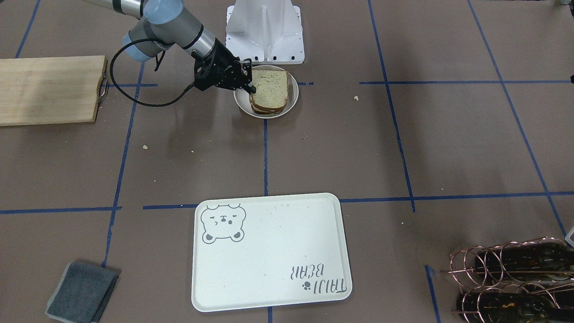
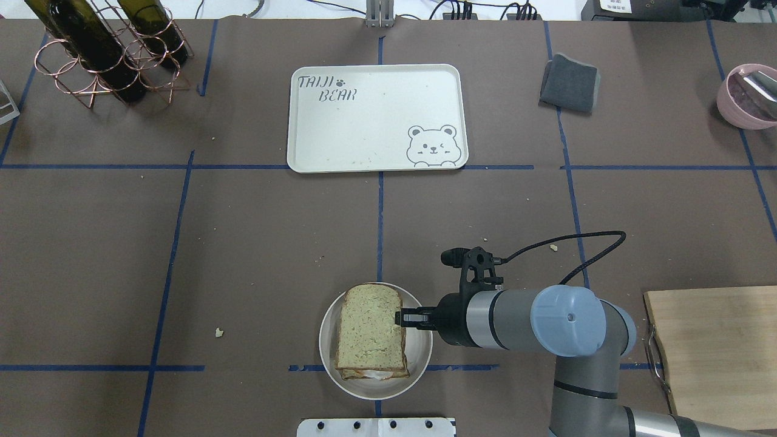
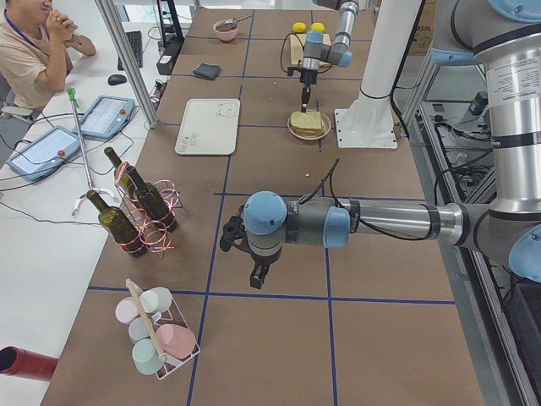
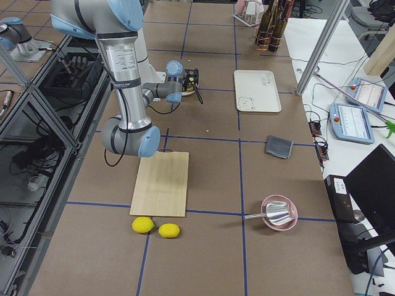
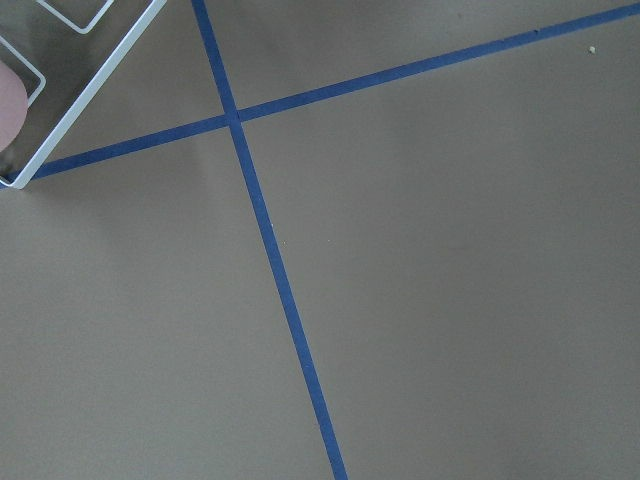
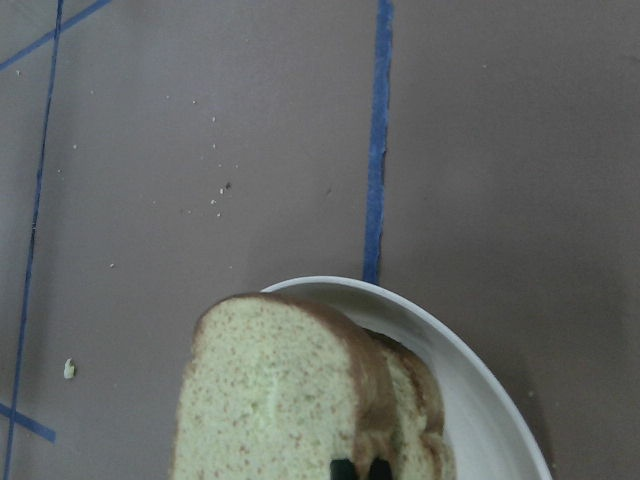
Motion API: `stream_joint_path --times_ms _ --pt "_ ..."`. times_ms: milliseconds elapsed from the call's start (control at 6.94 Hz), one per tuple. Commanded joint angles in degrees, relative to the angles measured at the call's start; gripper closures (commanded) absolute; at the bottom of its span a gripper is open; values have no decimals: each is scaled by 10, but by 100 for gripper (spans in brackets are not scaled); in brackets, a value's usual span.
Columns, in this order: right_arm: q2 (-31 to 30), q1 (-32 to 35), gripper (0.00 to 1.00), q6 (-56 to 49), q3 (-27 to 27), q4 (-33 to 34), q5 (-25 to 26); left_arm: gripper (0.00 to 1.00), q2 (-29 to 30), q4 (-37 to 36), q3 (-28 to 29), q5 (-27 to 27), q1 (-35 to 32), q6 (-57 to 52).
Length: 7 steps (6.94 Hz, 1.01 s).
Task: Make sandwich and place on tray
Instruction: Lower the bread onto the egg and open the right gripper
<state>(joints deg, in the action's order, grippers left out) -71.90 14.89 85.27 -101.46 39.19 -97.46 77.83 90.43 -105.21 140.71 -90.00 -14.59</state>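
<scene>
The sandwich point(image 2: 370, 331), two brown-crusted slices with a bit of white egg at its near edge, lies in the round beige bowl point(image 2: 419, 358) near the robot base. It also shows in the front view point(image 1: 269, 89) and the right wrist view point(image 6: 290, 400). My right gripper point(image 2: 400, 317) is at the sandwich's right edge, fingertips close together and touching the crust; I cannot tell if they pinch it. The cream bear tray point(image 2: 376, 115) lies bare at the far middle. My left gripper point(image 3: 258, 275) hangs over bare table far to the left; I cannot tell if it is open.
A wooden cutting board point(image 2: 716, 352) lies at the right near edge. A grey cloth point(image 2: 569, 82) and a pink bowl point(image 2: 746, 97) sit far right. A copper rack with wine bottles point(image 2: 103, 54) stands far left. Two lemons point(image 4: 154, 227) lie to the right of the board.
</scene>
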Motion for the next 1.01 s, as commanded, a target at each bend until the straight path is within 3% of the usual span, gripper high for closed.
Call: stream_joint_path --times_ms 0,144,288,432,576,864 --pt "-3 -5 9 0 -2 11 5 0 0 0 0 0 0 0" --pt "-3 4 0 -1 -14 32 9 0 0 0 0 0 0 0" --pt "-2 17 0 -2 -55 97 -1 0 0 1 -3 0 0 0" --pt "9 35 0 -2 -125 220 -40 0 5 6 -5 1 0 0" --pt "38 78 0 -3 -159 339 -88 0 7 67 -4 -3 2 -5" --pt "40 155 0 -103 -158 428 -150 0 16 187 1 -6 16 -4"
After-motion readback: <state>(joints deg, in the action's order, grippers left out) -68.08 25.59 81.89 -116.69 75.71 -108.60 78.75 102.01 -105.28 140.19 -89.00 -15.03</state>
